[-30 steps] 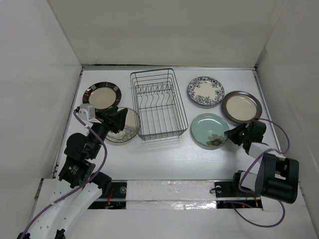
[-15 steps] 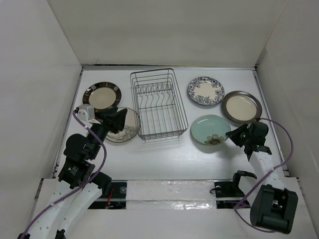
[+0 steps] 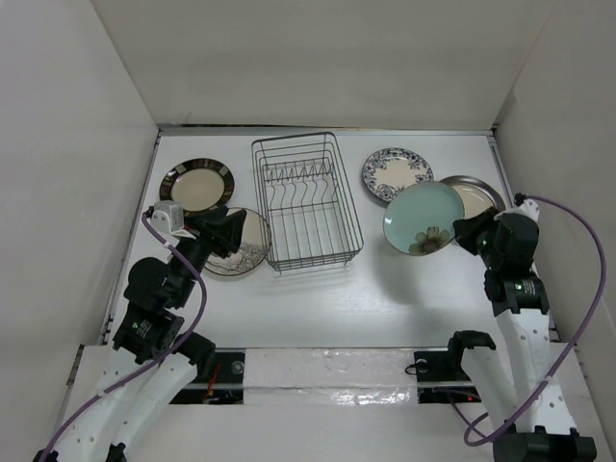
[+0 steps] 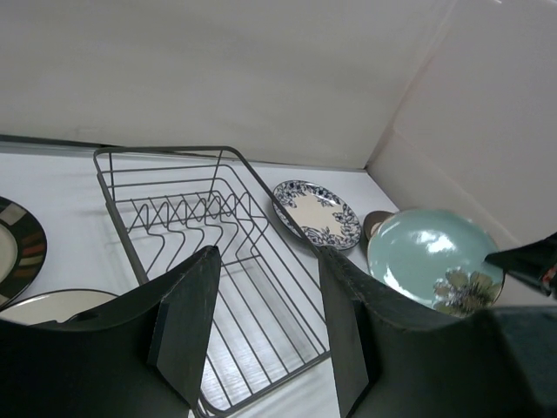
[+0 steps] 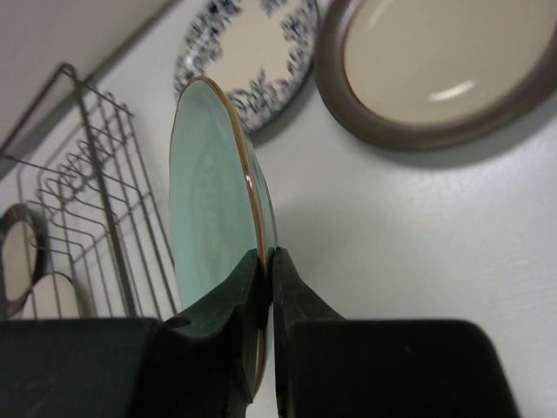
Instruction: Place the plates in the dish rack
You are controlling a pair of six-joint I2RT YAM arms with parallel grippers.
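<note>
Right fingers [image 5: 233, 300] clenched on pale-green round flower plate [image 3: 423, 218], now lifted & tilted off bench [image 3: 318, 308], right of grey wire dish rack [image 3: 306, 207], ready to slot; left fingers [image 4: 187, 322] released.

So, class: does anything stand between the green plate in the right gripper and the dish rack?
Nothing visible does. The right gripper holds the pale green plate by its rim, and only bare table lies between it and the dish rack, which holds no plates. The blue-floral plate lies farther back, off that line.
</note>
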